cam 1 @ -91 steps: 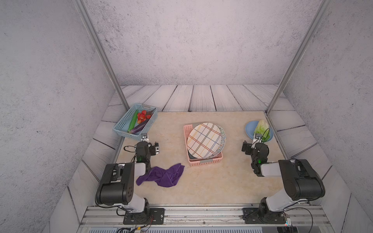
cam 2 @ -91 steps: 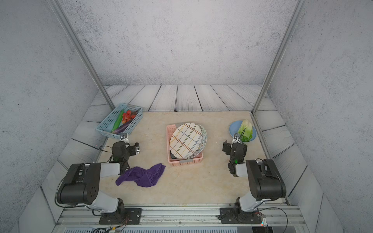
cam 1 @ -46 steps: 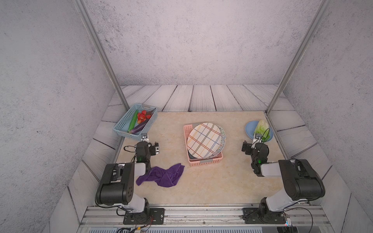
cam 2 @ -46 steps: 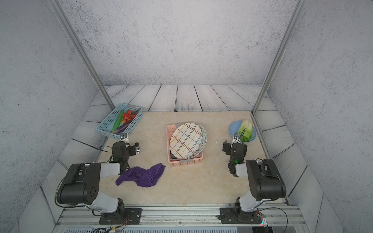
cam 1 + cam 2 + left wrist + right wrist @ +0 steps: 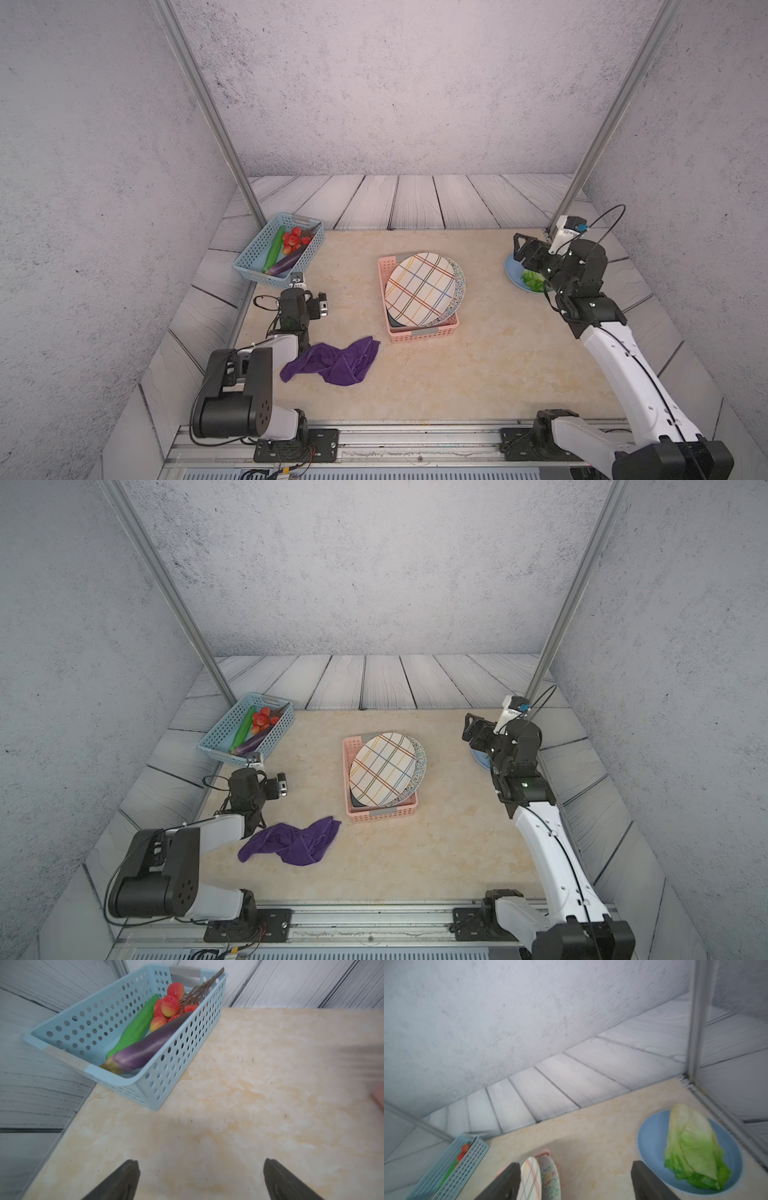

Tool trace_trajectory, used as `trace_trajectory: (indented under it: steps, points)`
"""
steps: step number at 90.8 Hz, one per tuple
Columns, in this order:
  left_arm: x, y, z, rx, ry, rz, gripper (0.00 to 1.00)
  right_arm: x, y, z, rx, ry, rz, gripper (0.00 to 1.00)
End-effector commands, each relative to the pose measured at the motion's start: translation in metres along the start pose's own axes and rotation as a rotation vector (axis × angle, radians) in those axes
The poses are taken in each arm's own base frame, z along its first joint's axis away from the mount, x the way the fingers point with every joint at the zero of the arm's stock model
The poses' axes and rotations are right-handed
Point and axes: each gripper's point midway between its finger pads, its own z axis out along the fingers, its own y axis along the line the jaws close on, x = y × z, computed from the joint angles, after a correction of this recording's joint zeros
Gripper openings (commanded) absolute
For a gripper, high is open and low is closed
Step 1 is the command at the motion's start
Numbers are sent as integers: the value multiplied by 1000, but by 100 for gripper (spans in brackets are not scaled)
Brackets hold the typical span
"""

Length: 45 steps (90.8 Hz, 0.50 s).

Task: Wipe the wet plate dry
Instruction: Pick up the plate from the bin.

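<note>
In both top views the plaid plate [image 5: 419,289] leans on edge in the pink basket [image 5: 422,336], propped against a speckled plate [image 5: 458,286] behind it, probably racked that way to drain; the purple cloth [image 5: 332,363] lies crumpled on the table [image 5: 478,374] near the left gripper [image 5: 322,306], handy for the wipe; the right gripper [image 5: 519,252] hangs above the blue plate [image 5: 514,276], turned toward the basket, seemingly lining up on the plaid plate.

Left wrist view: jaws spread wide and empty, low over bare table; the blue basket [image 5: 176,1059] of vegetables sits ahead, no part of the task.

Right wrist view: jaws apart, nothing between them; the plaid plate's rim shows between them, well apart; lettuce [image 5: 691,1147] lies on the blue plate nearby.
</note>
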Motion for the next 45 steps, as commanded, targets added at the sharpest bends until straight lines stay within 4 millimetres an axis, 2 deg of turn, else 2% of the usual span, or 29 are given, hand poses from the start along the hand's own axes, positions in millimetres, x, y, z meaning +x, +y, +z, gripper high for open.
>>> trace_trajectory:
  steps: [1,9,14,24,34,41,45]
  points:
    - [-45,-13,-41,64,11,-276,98,111,4,12,-64,544,230,74]
    - [-49,-46,-51,242,72,-504,89,120,10,24,-82,601,240,70]
    - [-45,-72,-50,349,144,-573,84,129,15,31,-90,637,229,69]
    - [-22,-109,-41,432,292,-542,77,151,21,49,-78,700,189,69]
    - [9,-130,-29,462,408,-528,66,165,29,67,-88,744,173,60]
    - [21,-141,-23,487,450,-524,55,175,32,80,-89,761,171,50]
    - [26,-149,-22,511,472,-516,51,178,35,85,-96,772,172,49]
